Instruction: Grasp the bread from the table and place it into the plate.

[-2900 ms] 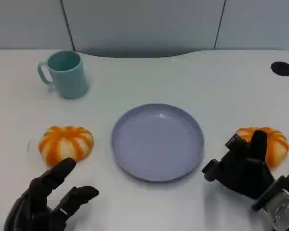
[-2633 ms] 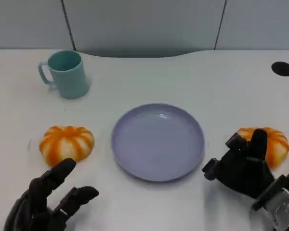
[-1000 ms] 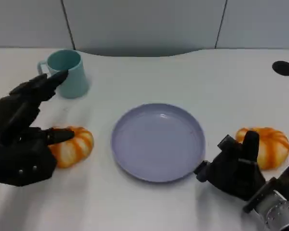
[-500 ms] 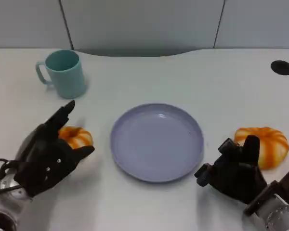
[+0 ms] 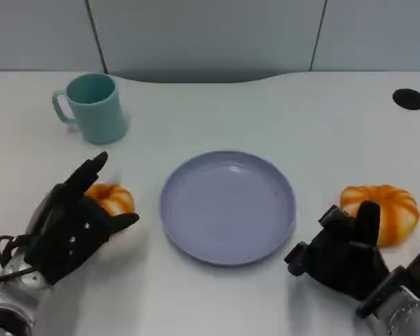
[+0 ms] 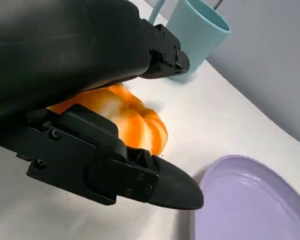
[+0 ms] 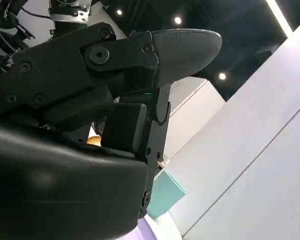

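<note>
Two orange-and-white striped breads lie on the white table on either side of a lilac plate (image 5: pixel 227 245). The left bread (image 5: pixel 112 198) is half covered by my left hand (image 5: pixel 71 231), whose spread fingers lie over and beside it. In the left wrist view this bread (image 6: pixel 137 125) sits between an upper finger (image 6: pixel 160 50) and a lower finger (image 6: pixel 155 180), with a gap showing. The right bread (image 5: pixel 381 210) lies just beyond my right hand (image 5: pixel 343 255), which holds nothing, fingers raised and apart. The plate (image 6: pixel 250 205) holds nothing.
A teal mug (image 5: pixel 94 107) stands at the back left, beyond the left bread, and shows in the left wrist view as the mug (image 6: pixel 195 32). Dark round holes (image 5: pixel 409 99) mark the table's far corners. A grey wall runs behind the table.
My left hand rose from the lower left, swung up toward the mug, then came down over the left bread, where it is still moving now. The right hand has barely moved.
</note>
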